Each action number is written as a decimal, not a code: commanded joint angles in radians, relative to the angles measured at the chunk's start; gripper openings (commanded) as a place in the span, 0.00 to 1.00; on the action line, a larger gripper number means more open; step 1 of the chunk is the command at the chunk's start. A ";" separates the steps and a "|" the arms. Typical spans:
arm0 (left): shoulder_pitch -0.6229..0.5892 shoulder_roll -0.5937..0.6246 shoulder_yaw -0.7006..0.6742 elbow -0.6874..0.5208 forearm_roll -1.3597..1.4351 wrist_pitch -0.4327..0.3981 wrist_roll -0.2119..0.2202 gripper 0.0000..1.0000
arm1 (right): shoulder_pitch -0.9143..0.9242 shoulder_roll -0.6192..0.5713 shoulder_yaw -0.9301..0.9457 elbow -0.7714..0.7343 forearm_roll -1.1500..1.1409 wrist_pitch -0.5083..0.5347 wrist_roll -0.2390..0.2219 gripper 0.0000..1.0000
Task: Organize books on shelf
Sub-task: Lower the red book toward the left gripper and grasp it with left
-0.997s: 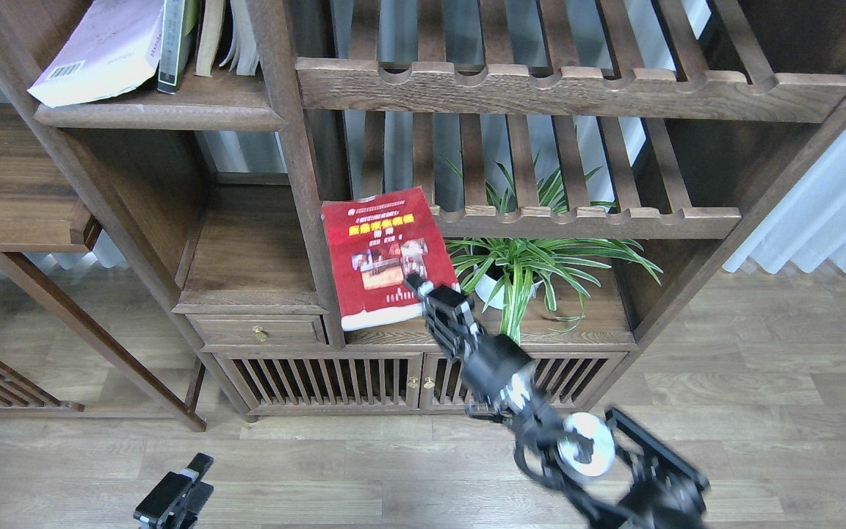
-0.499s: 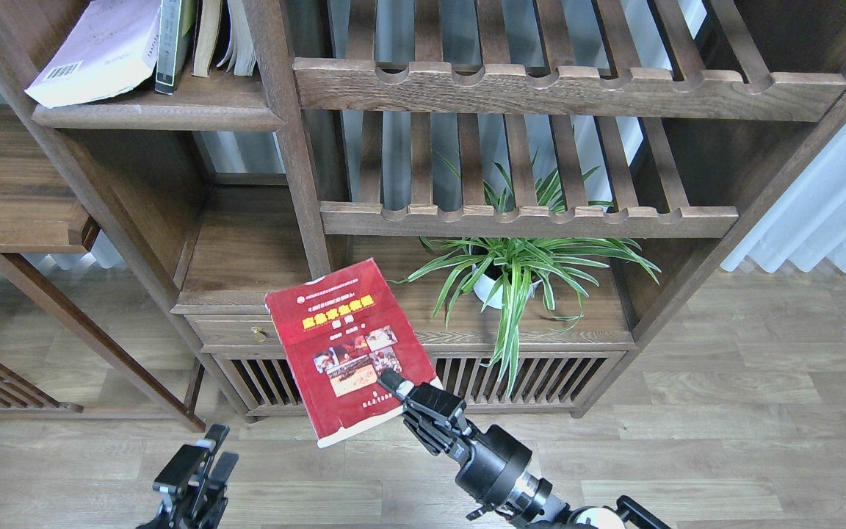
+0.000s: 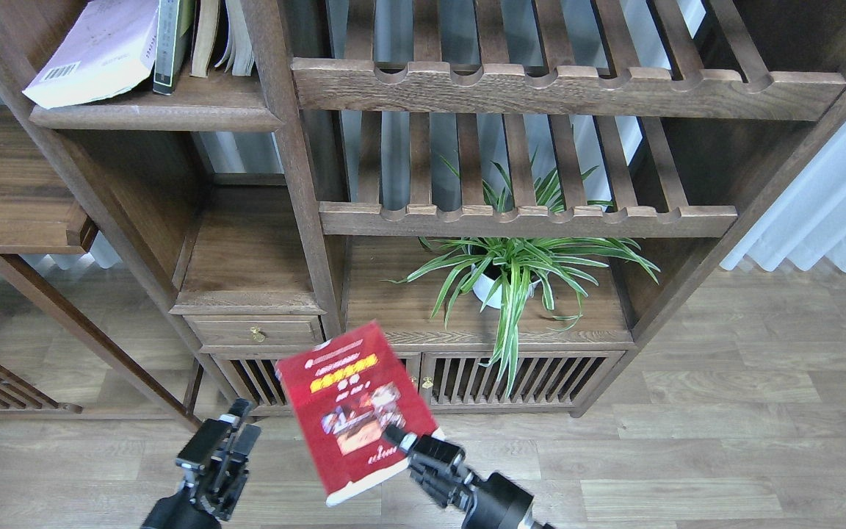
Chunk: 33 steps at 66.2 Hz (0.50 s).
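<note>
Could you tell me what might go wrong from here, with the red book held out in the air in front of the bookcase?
The right gripper pinches the red book only at its lower right corner, so the paperback may sag, twist or slip to the floor. The left gripper sits close beside it; a handover could knock the book. On the upper shelf, the white-lavender book leans over the edge and might be pushed off when the red one goes in.
</note>
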 commanded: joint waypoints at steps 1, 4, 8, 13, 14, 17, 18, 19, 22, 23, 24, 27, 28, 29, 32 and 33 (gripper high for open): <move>-0.006 0.000 0.053 0.006 0.000 0.000 0.002 0.61 | -0.015 0.000 -0.019 0.001 -0.004 0.000 -0.002 0.06; -0.009 0.000 0.079 0.007 0.005 0.000 0.003 0.61 | -0.018 0.000 -0.020 0.001 -0.007 0.000 -0.002 0.06; -0.007 0.001 0.114 0.027 0.010 0.000 0.003 0.56 | -0.020 0.000 -0.026 0.004 -0.012 0.000 0.000 0.06; -0.009 0.001 0.128 0.050 0.014 0.000 0.005 0.56 | -0.022 0.000 -0.029 0.005 -0.013 0.000 0.000 0.06; -0.009 0.001 0.129 0.055 0.016 0.000 0.005 0.54 | -0.022 0.000 -0.033 0.007 -0.013 0.000 0.000 0.06; -0.009 0.001 0.131 0.061 0.016 0.000 0.005 0.51 | -0.022 0.000 -0.033 0.007 -0.015 0.000 0.000 0.06; -0.009 0.001 0.131 0.063 0.016 0.000 0.006 0.47 | -0.023 0.000 -0.033 0.007 -0.015 0.000 0.000 0.06; -0.009 0.001 0.131 0.064 0.016 0.000 0.006 0.44 | -0.023 0.000 -0.033 0.007 -0.015 0.000 0.000 0.06; -0.012 0.000 0.126 0.070 0.014 0.000 0.003 0.17 | -0.026 0.000 -0.033 0.007 -0.016 0.000 0.000 0.07; -0.012 0.000 0.122 0.072 0.014 0.000 0.005 0.11 | -0.026 0.000 -0.033 0.007 -0.016 0.000 0.000 0.08; -0.013 0.000 0.119 0.073 0.014 0.000 0.005 0.07 | -0.026 0.000 -0.033 0.007 -0.016 0.000 0.000 0.09; -0.026 0.000 0.106 0.078 0.016 0.000 0.012 0.02 | -0.026 0.000 -0.034 0.007 -0.018 0.000 0.001 0.16; -0.029 0.001 0.105 0.078 0.017 0.000 0.015 0.02 | -0.026 0.000 -0.034 0.007 -0.019 0.000 0.001 0.19; -0.030 0.003 0.103 0.078 0.019 0.000 0.018 0.01 | -0.026 0.000 -0.034 0.007 -0.021 0.000 0.001 0.21; -0.036 0.010 0.088 0.075 0.026 0.000 0.048 0.00 | -0.025 0.000 -0.034 0.007 -0.039 0.000 0.003 0.43; -0.036 0.015 0.077 0.070 0.030 0.000 0.064 0.00 | -0.023 0.000 -0.034 0.009 -0.048 0.000 0.009 0.59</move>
